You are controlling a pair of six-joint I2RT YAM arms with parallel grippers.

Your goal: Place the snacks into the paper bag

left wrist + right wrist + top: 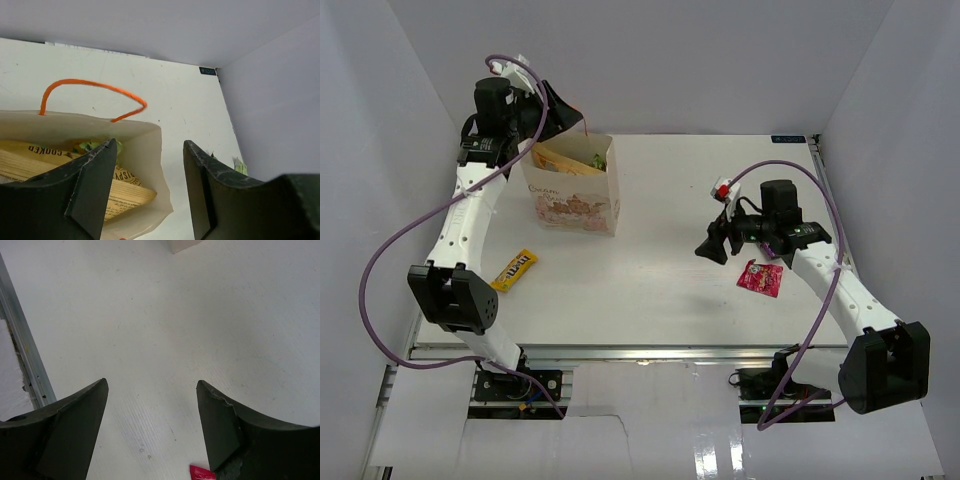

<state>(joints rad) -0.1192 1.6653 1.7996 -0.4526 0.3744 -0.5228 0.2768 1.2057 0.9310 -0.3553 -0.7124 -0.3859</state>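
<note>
Nearest, toward the near edge of the tabletop (650, 300), two snacks are lying outside the bag: the yellow candy packet (514, 270) on the left side and the red-pink pouch (761, 277) on the right. The right pincer (715, 240) is hovering just beside the pouch, toward the middle, with its jaws standing wide and gripping nothing. Farther back, by the far left corner, the paper bag (575, 195) is standing upright, with the gold chip bag (563, 160) and a green packet (599, 160) showing inside. The left pincer (148, 145) is hanging over the bag's open mouth, jaws partly apart and empty. This looks like the close of a drop-off. Next, I judge, the right pincer needs lowering onto the pouch, closing on it and carrying it across to the bag.
</note>
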